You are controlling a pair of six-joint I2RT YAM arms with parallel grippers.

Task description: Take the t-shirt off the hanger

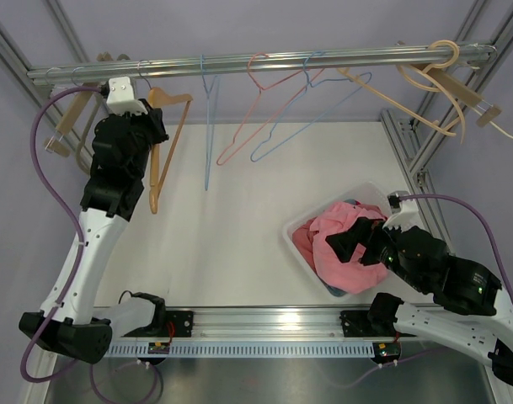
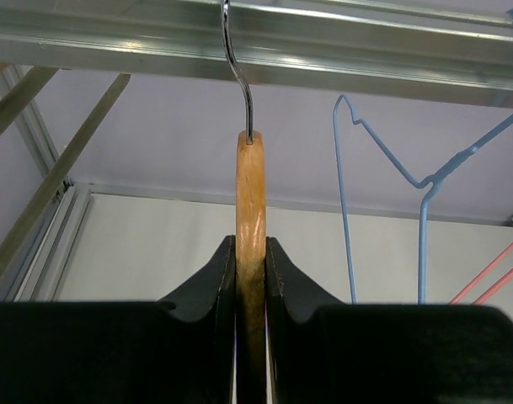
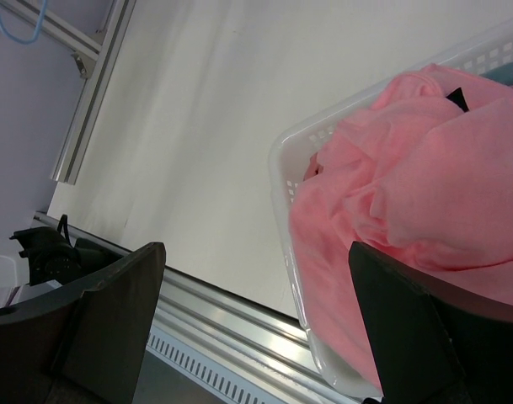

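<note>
Pink t-shirt [image 1: 340, 220] (in basket [image 1: 300, 257]) lies beneath spread right pincer [image 1: 352, 247].

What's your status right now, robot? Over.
Left fingers shut on the wooden hanger, bare on the rail. Right fingers open over the pink t-shirt, heaped in the white basket. Nothing in the way.

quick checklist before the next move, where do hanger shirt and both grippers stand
1. Left gripper clamped on the wooden hanger: ok.
2. Hanger's hook over the rail: ok.
3. No cloth on the wooden hanger: ok.
4. Pink t-shirt in the white basket: ok.
5. Right gripper open and holding nothing: ok.
6. Shirt wholly inside the basket's near rim: cannot tell, as the cloth hides that edge.
</note>
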